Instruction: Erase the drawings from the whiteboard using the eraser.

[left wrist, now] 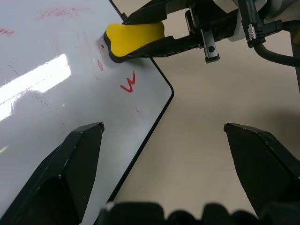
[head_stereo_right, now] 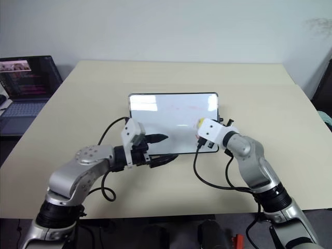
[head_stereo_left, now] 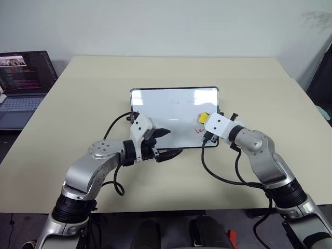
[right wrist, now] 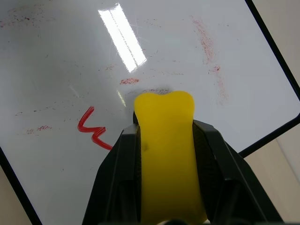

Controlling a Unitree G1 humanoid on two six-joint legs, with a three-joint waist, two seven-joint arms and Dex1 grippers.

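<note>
A: Start from the left of the whiteboard (head_stereo_left: 174, 111); what is there?

B: A laptop (head_stereo_left: 23, 83) well to the left of the whiteboard, screen lit, its text too small to read; then the left gripper (head_stereo_left: 165, 142) over the whiteboard's near left part, its jaws standing wide apart with nothing between them; one finger reaches over the white surface, the other lies along the near frame.

A: And the eraser?

B: The eraser (right wrist: 167, 154) is clamped between the jaws of the right gripper (left wrist: 140, 40), over the whiteboard's near right corner; its long axis runs along the fingers, yellow end pointing out past their tips and onto the whiteboard; its end looks pressed to the surface, though I cannot be sure of contact.

A: What is left of the drawings?

B: One red "w" (right wrist: 95, 129) plainly; it sits just beside the eraser's tip, nearer the whiteboard's near edge than the tip; in the left wrist view it lies below the yellow block, close to the rounded corner; faint reddish smears elsewhere on the whiteboard.

A: So which arm takes it?

B: The right, I judge; it holds the eraser and is much nearer; a short sideways sweep toward the near edge should cover the "w".

A: Any brand or label?

B: None readable on the whiteboard, the eraser or the tabletop (head_stereo_left: 171, 70).
</note>
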